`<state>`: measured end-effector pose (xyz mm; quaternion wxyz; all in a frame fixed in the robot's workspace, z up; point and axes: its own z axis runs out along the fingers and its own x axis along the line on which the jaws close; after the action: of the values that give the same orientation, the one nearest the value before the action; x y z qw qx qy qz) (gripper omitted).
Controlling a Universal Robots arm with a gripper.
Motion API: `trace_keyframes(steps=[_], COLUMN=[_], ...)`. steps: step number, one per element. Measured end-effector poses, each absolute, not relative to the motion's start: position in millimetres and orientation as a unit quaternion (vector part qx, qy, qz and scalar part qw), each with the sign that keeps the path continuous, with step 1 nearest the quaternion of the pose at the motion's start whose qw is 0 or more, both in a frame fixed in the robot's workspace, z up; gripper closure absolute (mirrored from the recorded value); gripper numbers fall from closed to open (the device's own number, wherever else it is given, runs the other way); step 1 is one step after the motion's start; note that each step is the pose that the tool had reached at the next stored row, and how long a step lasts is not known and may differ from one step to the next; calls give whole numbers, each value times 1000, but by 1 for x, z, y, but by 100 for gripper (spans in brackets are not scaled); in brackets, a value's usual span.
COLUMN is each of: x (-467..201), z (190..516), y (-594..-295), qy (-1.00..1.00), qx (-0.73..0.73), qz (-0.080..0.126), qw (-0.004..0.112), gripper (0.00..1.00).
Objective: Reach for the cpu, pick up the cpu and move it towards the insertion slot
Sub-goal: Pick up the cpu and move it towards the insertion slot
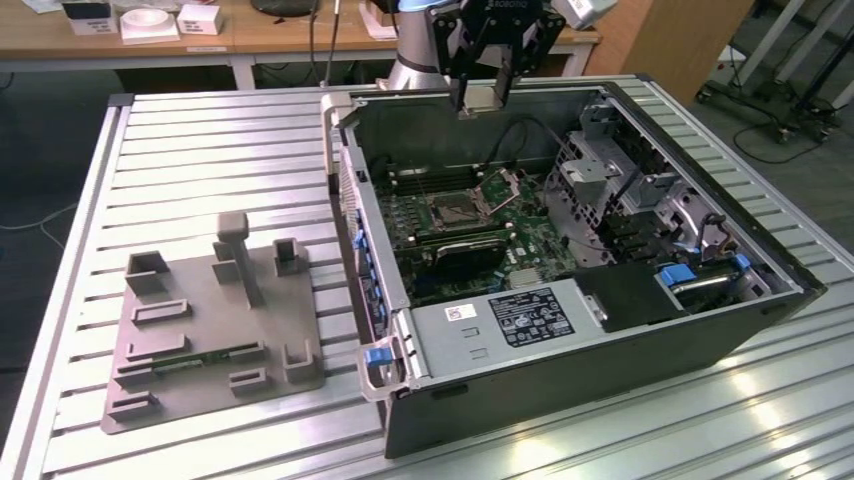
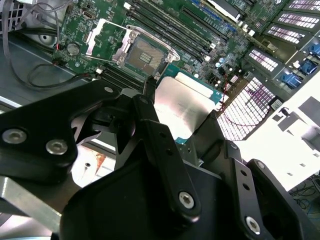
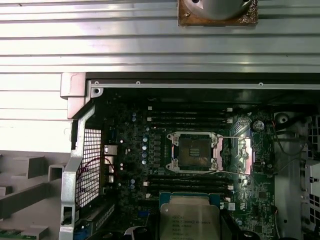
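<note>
The gripper (image 2: 180, 125) was clamped on the cpu (image 2: 182, 107), one black finger (image 2: 150, 125) against one edge and the other finger (image 2: 212, 135) against the opposite edge, so the chip hung flat between them with its pale metal face towards the second wrist camera; in the first wrist view the cpu (image 3: 189, 220) sat low in the picture with its printed lid showing and green edging round it. By my judgement it was a light, stiff little plate, smooth on the lid and so apt to slip if squeezed weakly; its underside contacts would be the fragile part, which made the bare edges the right place to hold, as here; a tilt in the grip looked the chief hazard.

Beyond it lay the motherboard (image 3: 150, 150) inside the open case (image 1: 400, 330); the slot (image 3: 194, 151) stood open on the board, dark centre in a silvery frame, its plate (image 3: 245, 152) swung aside; in the second wrist view the slot (image 2: 145, 52) lay just past the chip's far edge, apart from it. In the exterior view the gripper (image 1: 478, 98) hung above the case's far wall, well above the slot (image 1: 451, 211); farther toward that view's left, the grey tray (image 1: 214, 330) rested on the ribbed table (image 1: 200, 160).
</note>
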<state>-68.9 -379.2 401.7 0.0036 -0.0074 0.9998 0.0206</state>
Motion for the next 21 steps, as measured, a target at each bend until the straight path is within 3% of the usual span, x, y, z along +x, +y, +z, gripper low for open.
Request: trace_keyframes(steps=[21], x=[-64], z=[394], y=[-364], qy=[1000], qx=[-4], qz=[21], qw=[4], gripper=[45])
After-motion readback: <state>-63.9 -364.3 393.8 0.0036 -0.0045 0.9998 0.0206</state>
